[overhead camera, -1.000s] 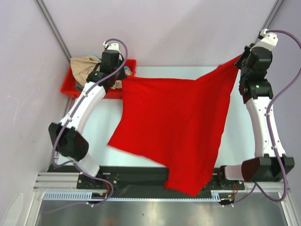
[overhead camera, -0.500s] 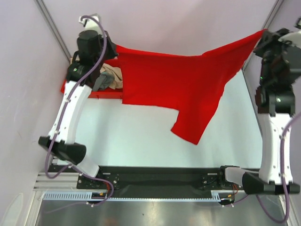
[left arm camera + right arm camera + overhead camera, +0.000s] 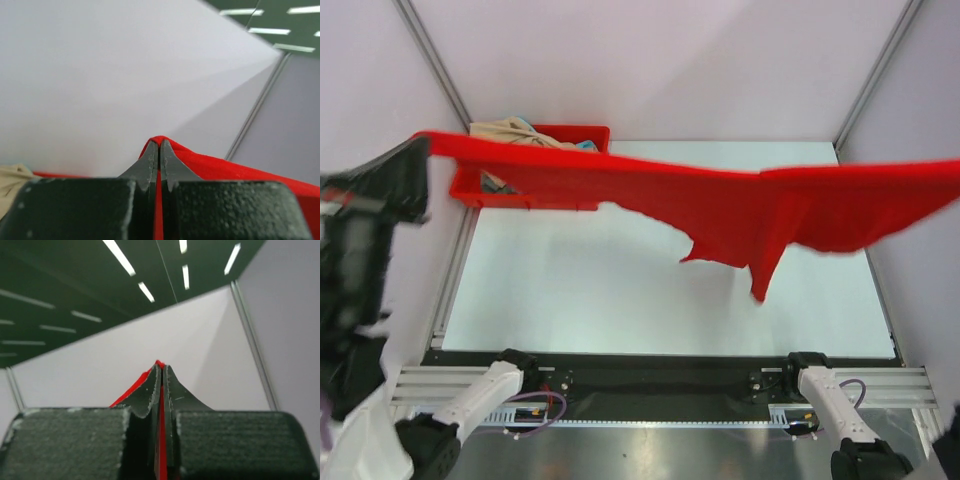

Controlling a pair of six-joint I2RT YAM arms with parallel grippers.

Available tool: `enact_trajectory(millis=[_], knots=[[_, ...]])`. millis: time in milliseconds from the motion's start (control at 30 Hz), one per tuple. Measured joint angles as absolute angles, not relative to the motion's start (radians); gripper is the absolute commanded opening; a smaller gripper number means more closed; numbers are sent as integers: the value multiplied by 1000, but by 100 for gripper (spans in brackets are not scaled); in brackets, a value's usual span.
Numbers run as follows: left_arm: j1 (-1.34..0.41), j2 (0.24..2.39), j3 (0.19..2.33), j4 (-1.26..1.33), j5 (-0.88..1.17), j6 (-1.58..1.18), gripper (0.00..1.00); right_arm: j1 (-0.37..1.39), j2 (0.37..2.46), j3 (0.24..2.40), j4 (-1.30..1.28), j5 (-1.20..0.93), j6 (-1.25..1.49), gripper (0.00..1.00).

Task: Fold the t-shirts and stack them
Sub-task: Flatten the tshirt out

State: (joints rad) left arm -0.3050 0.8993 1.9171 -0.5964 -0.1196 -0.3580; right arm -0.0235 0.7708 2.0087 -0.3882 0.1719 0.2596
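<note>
Both arms have swung way up and outward since half a second ago, so the red t-shirt [image 3: 720, 205] now stretches as a long thin band across the whole top view, high over the white surface [image 3: 620, 290], with a pointed flap drooping near the middle-right.

Lots is cut off: the right arm's upper part is out of the top view, and the shirt's right end runs off the edge. The left arm is a big dark blur at the left edge.

Left end effector [image 3: 160, 150] is pressed together, pinching a fold of red cloth between its dark, grainy fingers [image 3: 150, 162]. Right end effector [image 3: 161, 375] is likewise clamped on a sliver of red fabric.

At the surface's far-left corner sits a rigid red plastic tray [image 3: 582, 135], partly hidden behind the shirt, with crumpled beige cloth [image 3: 505, 130] and a bit of light blue poking out.
</note>
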Motion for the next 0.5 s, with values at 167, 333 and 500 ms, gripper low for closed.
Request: enact_trajectory(millis=[167, 333, 500], knots=[[-308, 775, 1947, -587, -116, -369, 0, -23, 754, 2186, -447, 152, 274, 0], [-312, 807, 1988, -611, -104, -380, 0, -21, 755, 2254, -461, 146, 281, 0], [-312, 885, 1955, -609, -105, -384, 0, -9, 770, 2122, -423, 152, 279, 0]])
